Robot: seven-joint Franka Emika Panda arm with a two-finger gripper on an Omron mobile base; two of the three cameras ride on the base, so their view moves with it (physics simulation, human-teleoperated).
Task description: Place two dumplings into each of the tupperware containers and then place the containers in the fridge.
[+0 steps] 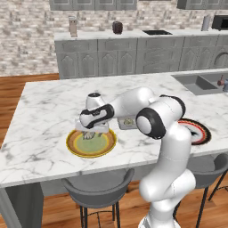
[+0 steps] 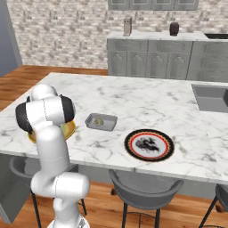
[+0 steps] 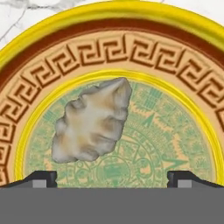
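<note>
A dumpling (image 3: 92,120) is seen lying on the round yellow plate (image 3: 131,52), just ahead of the gripper (image 3: 112,177) and toward its left fingertip. The gripper is held fully spread, nothing pinched. Beside the gripper on the worktop (image 1: 44,107), a tupperware container (image 2: 101,121) is seen with something pale inside.

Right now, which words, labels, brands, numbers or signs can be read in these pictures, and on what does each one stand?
There are none to read.
The yellow plate carries only ornament: a key-pattern band and green carved-looking figures, no letters.
The black-and-red plate shows a dark drawing, no text.
The canisters on the back counter are too small to tell.
</note>
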